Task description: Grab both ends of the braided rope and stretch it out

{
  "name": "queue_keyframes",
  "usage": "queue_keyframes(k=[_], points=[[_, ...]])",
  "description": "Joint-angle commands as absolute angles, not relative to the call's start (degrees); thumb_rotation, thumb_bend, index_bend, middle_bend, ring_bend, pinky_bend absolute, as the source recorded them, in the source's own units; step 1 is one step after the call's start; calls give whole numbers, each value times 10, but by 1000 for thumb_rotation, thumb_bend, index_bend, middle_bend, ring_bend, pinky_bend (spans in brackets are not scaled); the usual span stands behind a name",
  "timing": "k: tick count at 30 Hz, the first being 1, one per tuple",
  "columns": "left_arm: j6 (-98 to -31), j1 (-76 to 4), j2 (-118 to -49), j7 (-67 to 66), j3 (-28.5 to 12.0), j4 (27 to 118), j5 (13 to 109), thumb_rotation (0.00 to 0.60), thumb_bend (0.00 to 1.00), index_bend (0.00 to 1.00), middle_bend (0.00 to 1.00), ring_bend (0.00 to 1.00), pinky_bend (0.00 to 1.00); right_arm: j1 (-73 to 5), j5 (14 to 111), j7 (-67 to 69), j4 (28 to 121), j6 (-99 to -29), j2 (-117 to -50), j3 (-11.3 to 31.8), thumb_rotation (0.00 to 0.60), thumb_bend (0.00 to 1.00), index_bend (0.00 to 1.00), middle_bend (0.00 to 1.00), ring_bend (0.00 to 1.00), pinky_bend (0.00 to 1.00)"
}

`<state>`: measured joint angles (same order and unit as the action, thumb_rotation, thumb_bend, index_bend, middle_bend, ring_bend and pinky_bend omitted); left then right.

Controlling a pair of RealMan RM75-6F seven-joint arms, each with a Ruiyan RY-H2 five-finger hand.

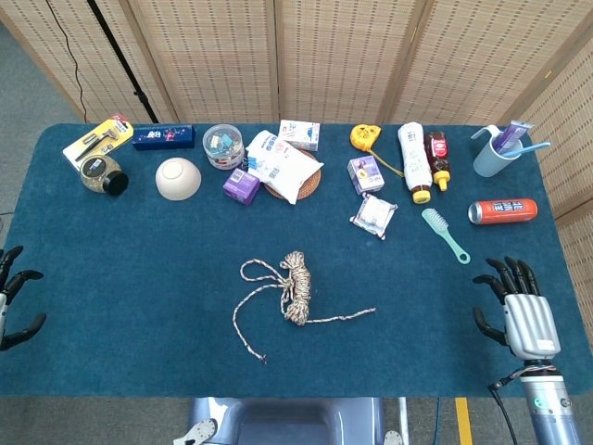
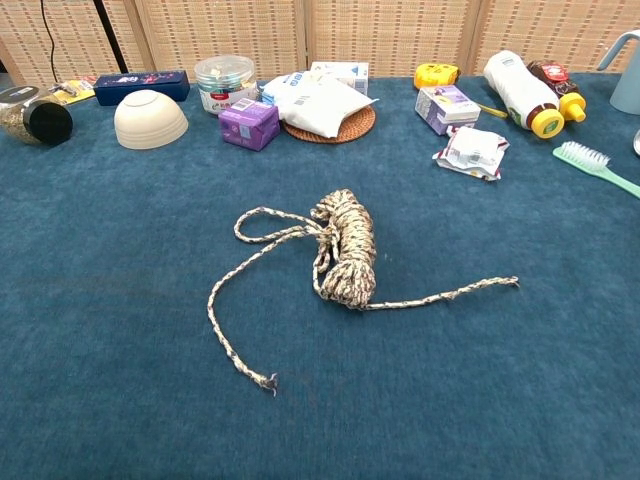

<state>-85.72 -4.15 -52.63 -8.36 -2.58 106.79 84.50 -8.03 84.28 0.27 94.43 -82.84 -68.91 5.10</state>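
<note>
The braided rope lies bundled in the middle of the blue table, untouched. One loose end trails to the right. The other end curves off to the front left. My right hand hovers at the table's front right corner, fingers spread and holding nothing, far from the rope. My left hand shows only partly at the left edge of the head view, fingers apart and empty. Neither hand appears in the chest view.
Along the back stand a jar, a bowl, a purple box, a white packet on a wicker mat, bottles, a cup and a red can. A green brush lies right of the rope.
</note>
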Motion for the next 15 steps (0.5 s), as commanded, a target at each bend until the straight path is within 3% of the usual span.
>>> queue_keyframes(k=[1, 15], points=[[-854, -46, -522, -86, -28, 1074, 846, 600, 215, 319, 92, 0, 0, -84, 849, 10, 945, -825, -688, 51, 600, 413, 331, 150, 24, 0], [-827, -72, -507, -113, -43, 1110, 836, 600, 215, 318, 92, 0, 0, -139, 898, 34, 972, -759, -692, 44, 600, 413, 365, 150, 24, 0]])
